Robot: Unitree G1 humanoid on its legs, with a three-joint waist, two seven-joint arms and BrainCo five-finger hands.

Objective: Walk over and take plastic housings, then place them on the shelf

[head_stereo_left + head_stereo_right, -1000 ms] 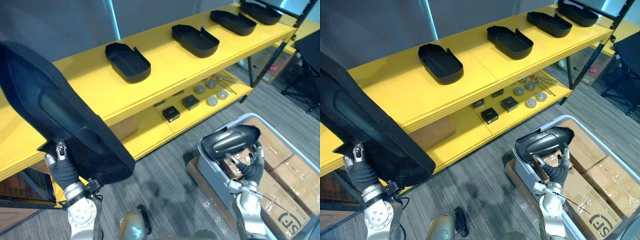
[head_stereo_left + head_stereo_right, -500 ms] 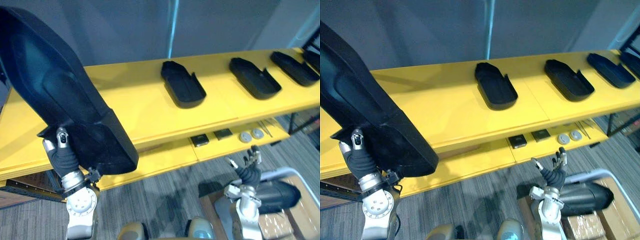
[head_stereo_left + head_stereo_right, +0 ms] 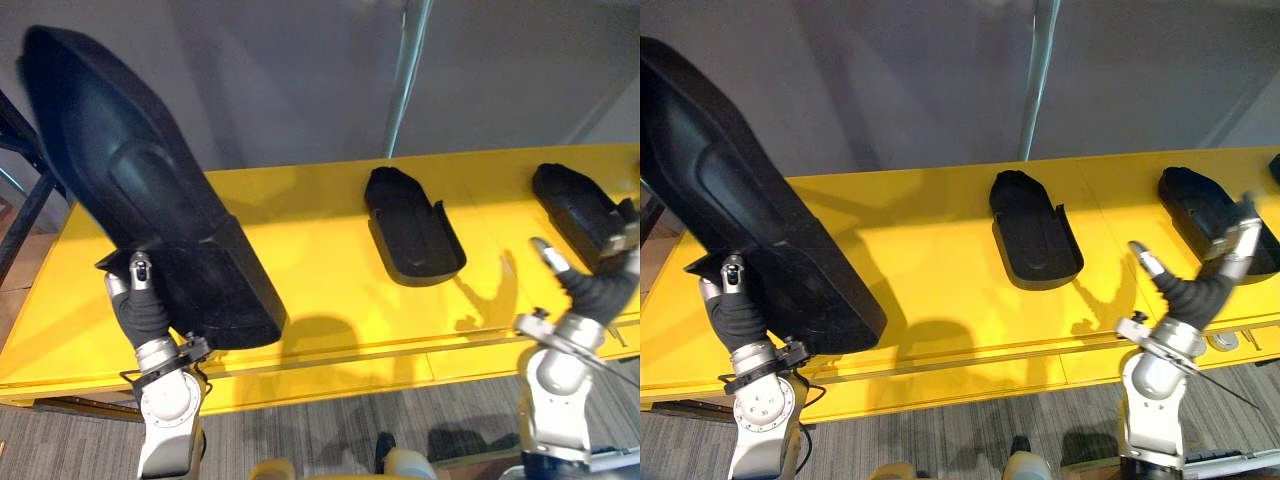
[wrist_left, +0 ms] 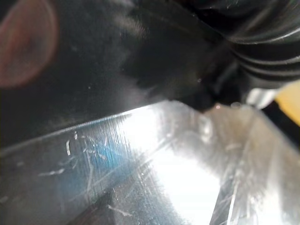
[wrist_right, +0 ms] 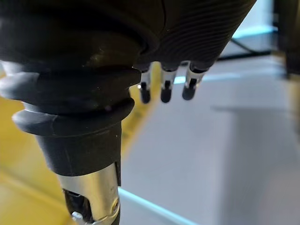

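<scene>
While the left hand [image 3: 136,302] bears a black plastic housing [image 3: 140,190] tilted on end over the left end of the yellow shelf [image 3: 310,245], its grasp lies in plain view, the nearly closed fingers pinching the part's lower edge. A second housing [image 3: 412,225] lies hollow side up at the shelf's middle, and a third housing [image 3: 578,208] lies toward its right end. The right hand [image 3: 1196,292] hovers empty at the shelf's front edge, just before the third housing, its fingers [image 5: 165,89] straight and spread.

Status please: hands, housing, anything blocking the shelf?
Left hand grips big housing, upright above shelf. Right hand open, empty. Two other housings lie on shelf, right of it.
</scene>
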